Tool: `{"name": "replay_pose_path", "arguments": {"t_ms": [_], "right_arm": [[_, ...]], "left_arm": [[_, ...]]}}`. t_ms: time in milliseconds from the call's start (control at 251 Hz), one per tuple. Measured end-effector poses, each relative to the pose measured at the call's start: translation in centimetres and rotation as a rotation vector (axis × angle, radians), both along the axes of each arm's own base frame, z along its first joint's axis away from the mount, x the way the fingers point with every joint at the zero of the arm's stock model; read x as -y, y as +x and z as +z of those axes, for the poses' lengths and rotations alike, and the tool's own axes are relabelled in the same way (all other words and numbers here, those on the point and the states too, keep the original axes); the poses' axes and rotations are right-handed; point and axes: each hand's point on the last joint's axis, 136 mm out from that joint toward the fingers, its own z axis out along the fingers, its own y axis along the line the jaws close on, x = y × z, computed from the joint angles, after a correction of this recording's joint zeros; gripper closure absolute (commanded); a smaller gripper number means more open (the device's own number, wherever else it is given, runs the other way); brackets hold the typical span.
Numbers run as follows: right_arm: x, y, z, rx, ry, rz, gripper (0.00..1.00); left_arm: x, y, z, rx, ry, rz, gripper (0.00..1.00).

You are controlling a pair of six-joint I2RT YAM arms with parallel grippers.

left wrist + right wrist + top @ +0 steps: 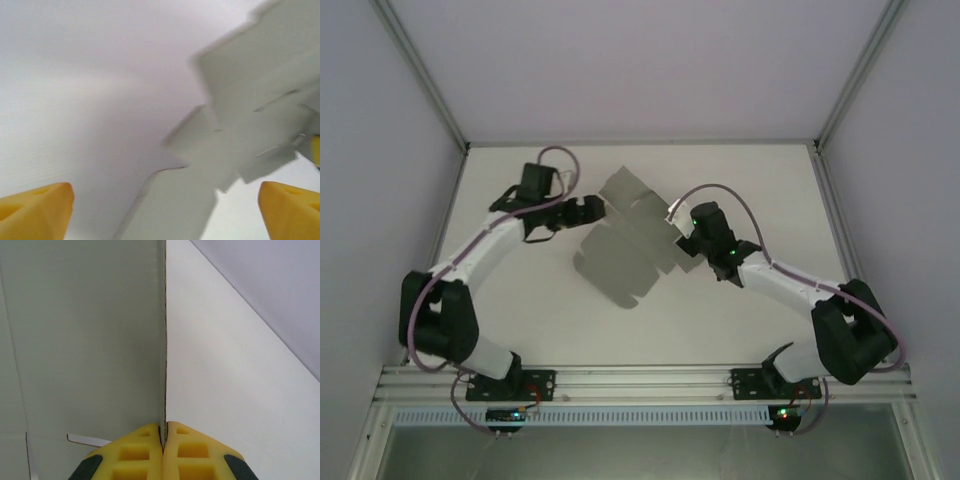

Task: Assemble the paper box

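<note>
Top view, paper box (625,245): you see a thin, matte grey die-cut blank, angular with flaps and notched tabs, spread mid-table between the two arms.
Top view, table (520,320): plain white and matte.
Top view, left gripper (596,210): it sits just beside the blank's far-left edge.
Top view, right gripper (680,228): it meets the blank's right edge.
Left wrist view, left gripper (162,220): your two yellow foam pads sit far apart at the bottom corners, with nothing held between them.
Left wrist view, paper box (240,125): blurred grey panels with stepped cut-outs and thin slits lie ahead and to the right.
Right wrist view, right gripper (164,450): your ribbed yellow pads are pressed together on a thin cardboard edge.
Right wrist view, paper box (85,340): a smooth grey panel runs straight ahead from the pinch, its edge crisp and finely perforated, with a small cut tab near the pads.
Right wrist view, wall (270,280): pale lavender and smooth.
</note>
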Motion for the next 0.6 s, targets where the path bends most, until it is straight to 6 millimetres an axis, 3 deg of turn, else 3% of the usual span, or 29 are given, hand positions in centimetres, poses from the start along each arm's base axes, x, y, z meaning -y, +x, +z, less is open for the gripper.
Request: {"name": "replay_pose_path", "arguments": {"t_ms": [84, 180, 471, 599], "right_arm": [[0.1, -0.2, -0.1, -0.007, 0.001, 0.004, 1.0], [0.0, -0.3, -0.3, -0.014, 0.003, 0.013, 1.0], [-0.1, -0.4, -0.3, -0.017, 0.008, 0.017, 1.0], [-0.1, -0.5, -0.5, -0.025, 0.01, 0.015, 1.0]], "left_arm": [[-2.6, 0.1, -1.6, -0.031, 0.02, 0.063, 0.0], [-3.4, 0.5, -3.0, -0.059, 0.033, 0.071, 0.0], [-1.2, 3.3, -5.9, -0.075, 0.021, -0.058, 0.07], [0.8, 3.1, -5.2, -0.034, -0.039, -0.148, 0.07]]}}
